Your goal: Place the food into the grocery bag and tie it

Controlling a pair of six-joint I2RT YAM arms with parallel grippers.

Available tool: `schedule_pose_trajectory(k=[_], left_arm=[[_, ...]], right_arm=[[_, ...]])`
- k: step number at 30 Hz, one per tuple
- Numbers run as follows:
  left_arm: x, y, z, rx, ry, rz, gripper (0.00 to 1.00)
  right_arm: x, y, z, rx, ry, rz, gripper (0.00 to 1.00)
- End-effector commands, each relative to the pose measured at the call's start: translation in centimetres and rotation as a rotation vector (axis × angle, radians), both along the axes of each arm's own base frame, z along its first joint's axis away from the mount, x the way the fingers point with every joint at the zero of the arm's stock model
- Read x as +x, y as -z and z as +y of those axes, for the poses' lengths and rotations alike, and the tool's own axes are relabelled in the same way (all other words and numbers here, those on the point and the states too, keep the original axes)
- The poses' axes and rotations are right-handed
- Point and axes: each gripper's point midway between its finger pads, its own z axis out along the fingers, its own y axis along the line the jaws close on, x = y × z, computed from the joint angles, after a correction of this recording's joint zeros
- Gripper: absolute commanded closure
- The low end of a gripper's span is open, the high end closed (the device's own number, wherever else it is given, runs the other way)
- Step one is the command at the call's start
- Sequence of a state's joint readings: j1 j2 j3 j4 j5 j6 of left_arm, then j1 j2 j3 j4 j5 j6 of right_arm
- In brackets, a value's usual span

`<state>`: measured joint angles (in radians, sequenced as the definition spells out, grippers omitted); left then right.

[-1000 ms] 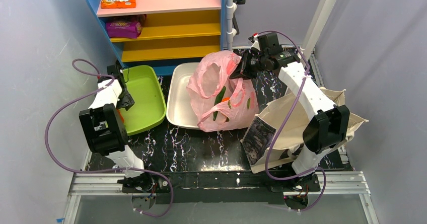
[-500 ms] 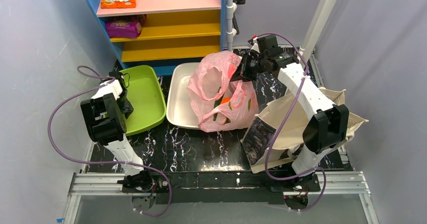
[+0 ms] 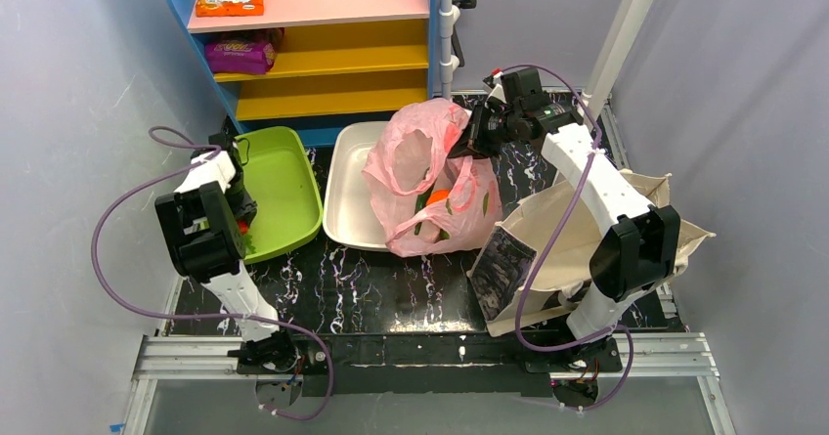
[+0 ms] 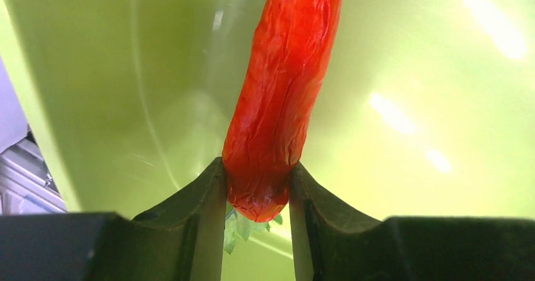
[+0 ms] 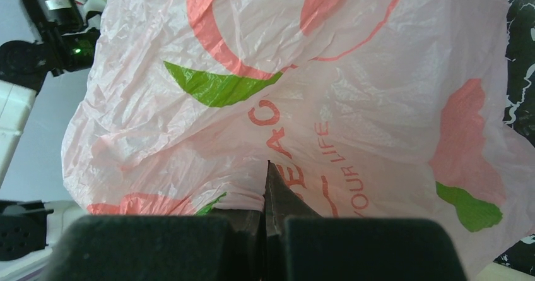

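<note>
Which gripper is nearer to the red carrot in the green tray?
Left. The left gripper has the red carrot between its fingers; the right gripper is far away, pinching the pink bag.

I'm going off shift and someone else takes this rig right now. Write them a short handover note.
Left gripper: fingers closed on the red carrot, down in the green tray.
Right gripper: shut on the film of the pink grocery bag, which lies partly in the white tray.
Done: an orange fruit shows through the bag.
Left: lift the carrot into the bag, then tie the handles.
</note>
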<state>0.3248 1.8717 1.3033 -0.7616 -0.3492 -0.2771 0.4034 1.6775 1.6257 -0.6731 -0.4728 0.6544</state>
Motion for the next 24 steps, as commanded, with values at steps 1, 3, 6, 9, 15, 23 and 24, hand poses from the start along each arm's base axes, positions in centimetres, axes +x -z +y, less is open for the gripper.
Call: schedule_pose_trajectory(k=[1,3,6,9,15,23,24], left_arm=[[2.3,-5.4,-4.4,-0.08,0.111,-0.203,1.0],[2.9,-6.3,-5.5,-0.104,0.143,-0.251,1.0],[3.4,-6.8,-7.1,-0.149,0.184,-0.278,1.0],[3.5,-7.5,-8.3,-0.162,0.224,-0.296,1.0],[3.9,-9.3,-9.7,-0.176,0.276,-0.381,1.0],[4.6,-12.2,-14.0,-0.279,0.431,-0.518,1.0],[4.6,-12.7,-14.5,-0.289,0.452,-0.548,1.0]], right_arm=[[0.1,-2.5,-0.8,-0.008,0.02,-0.065,0.99],[0.0,-2.6,-1.2,-0.025,0.036,-0.08,0.99],[0.0,-2.6,-1.5,-0.032,0.053,-0.089,0.99],[0.1,-2.7,-1.5,-0.028,0.056,-0.085,0.99],[0.6,-2.2,-1.3,-0.042,0.059,-0.064,0.99],[1.1,-2.0,-1.2,-0.058,0.07,-0.055,0.99],[1.2,-1.9,-1.2,-0.06,0.07,-0.056,0.99]])
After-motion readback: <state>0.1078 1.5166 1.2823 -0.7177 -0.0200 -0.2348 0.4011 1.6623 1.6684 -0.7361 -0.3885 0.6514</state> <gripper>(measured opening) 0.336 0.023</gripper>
